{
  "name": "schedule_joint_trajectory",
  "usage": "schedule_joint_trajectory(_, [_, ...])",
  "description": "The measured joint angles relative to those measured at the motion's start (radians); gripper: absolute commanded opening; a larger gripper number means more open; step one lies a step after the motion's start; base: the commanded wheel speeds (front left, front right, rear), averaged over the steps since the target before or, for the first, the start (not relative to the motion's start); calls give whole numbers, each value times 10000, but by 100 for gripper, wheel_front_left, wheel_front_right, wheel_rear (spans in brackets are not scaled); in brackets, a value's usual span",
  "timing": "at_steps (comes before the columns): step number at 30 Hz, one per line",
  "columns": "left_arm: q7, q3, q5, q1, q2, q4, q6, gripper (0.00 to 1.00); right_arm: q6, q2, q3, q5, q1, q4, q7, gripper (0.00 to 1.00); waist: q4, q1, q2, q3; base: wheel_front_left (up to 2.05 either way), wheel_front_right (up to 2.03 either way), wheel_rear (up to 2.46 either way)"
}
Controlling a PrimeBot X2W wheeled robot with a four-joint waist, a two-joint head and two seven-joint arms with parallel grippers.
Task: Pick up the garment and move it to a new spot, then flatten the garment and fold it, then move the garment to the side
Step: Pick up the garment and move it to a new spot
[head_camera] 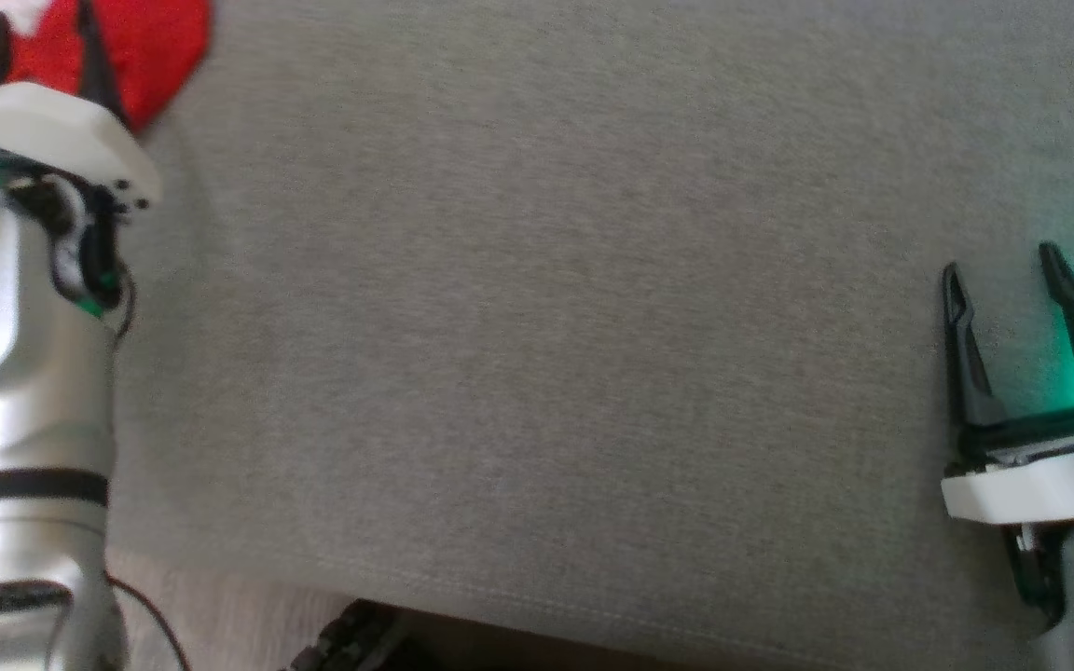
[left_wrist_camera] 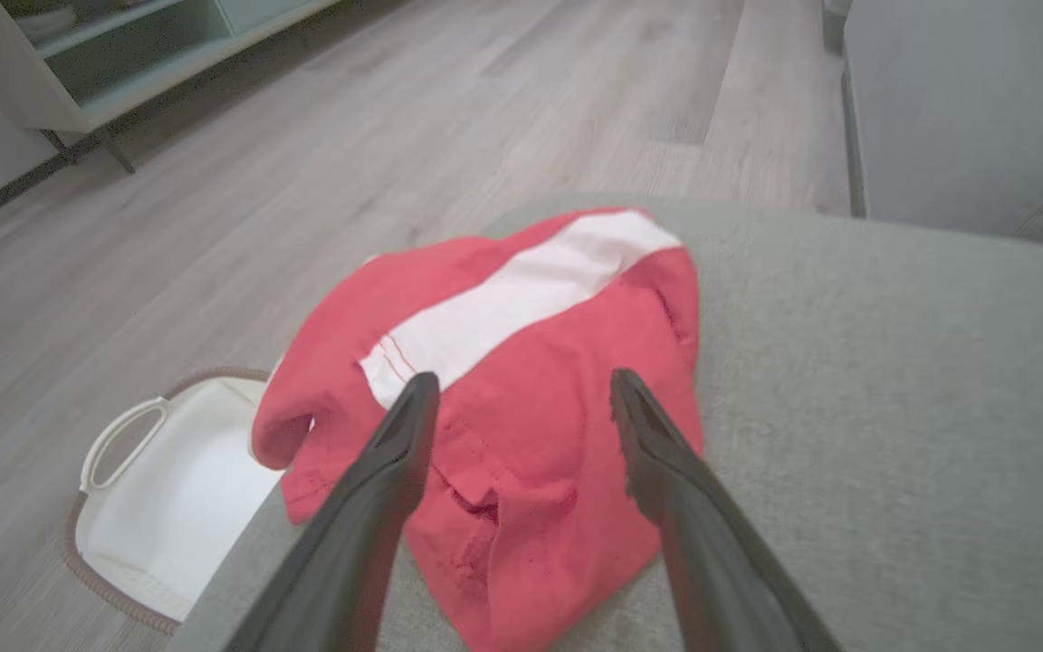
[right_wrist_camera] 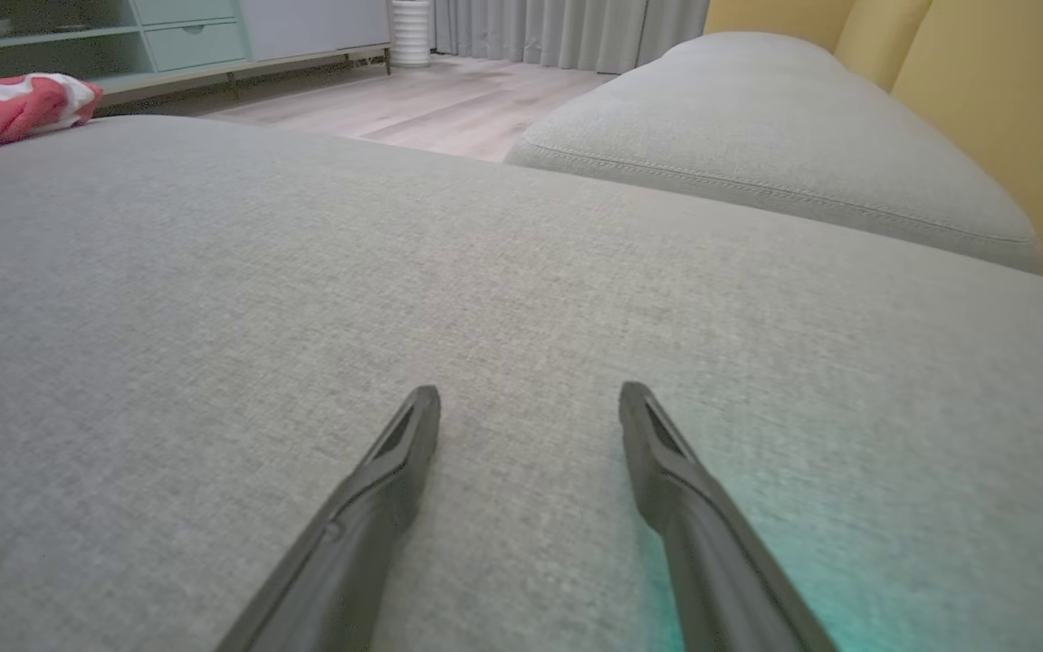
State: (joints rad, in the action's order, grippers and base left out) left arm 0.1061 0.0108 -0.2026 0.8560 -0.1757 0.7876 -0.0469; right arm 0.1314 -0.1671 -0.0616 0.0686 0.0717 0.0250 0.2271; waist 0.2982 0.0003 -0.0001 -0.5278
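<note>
Off to the left of the left gripper (left_wrist_camera: 524,380), down on the wooden floor (left_wrist_camera: 449,118), a white basket (left_wrist_camera: 186,498) with a loop handle is sitting just beside the edge of the grey seat cushion (head_camera: 537,326). The left gripper is holding its two dark fingers spread wide apart, clasping nothing. Directly ahead of and beneath those fingers, the garment (left_wrist_camera: 521,435) is lying in a crumpled heap at the cushion's corner, red with a white band across it. One fold is drooping over the edge toward the basket. Whether the fingertips are touching the cloth cannot be told. Farther ahead and to this gripper's left, a pale cabinet (left_wrist_camera: 150,54) is standing on thin legs.

Bare grey cushion is stretching between the two grippers. Well apart on the right, the right gripper (head_camera: 1000,259) is hanging low over the fabric with its fingers also spread wide, gripping nothing. A green glow (right_wrist_camera: 757,589) is falling on the cushion at its right side. From this gripper, the garment is lying far ahead and to the left. Ahead and to its right, a second grey cushion (right_wrist_camera: 757,118) is sitting against a yellow panel (right_wrist_camera: 992,109).
</note>
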Motion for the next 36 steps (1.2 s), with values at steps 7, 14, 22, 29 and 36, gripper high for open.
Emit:
schedule_joint_trajectory(7, [-453,301,-134,920,-297,2360,-428,100,2,-17,-13,-232,52,-769,-186,100,-842,0,0,-571,0,0,0])
schedule_joint_trajectory(14, [-639,336,-234,1512,-491,3413,-360,0,2,-10,-128,-320,-201,-918,-437,100,-1091,-2,0,-512,0,0,0])
schedule_joint_trajectory(22, [491,-35,-165,1729,-667,3695,213,0,0,257,-40,-407,-530,-364,-499,100,-973,-2,0,170,0,0,0])
schedule_joint_trajectory(29, [878,-692,128,2143,-621,2917,920,0,2,727,207,-454,-727,522,-153,100,-979,-3,0,1249,0,0,0])
schedule_joint_trajectory(36, [-307,-1463,155,1794,-355,1172,1578,0,0,1080,257,-585,-885,1365,82,100,-1191,-3,1,2511,0,0,0])
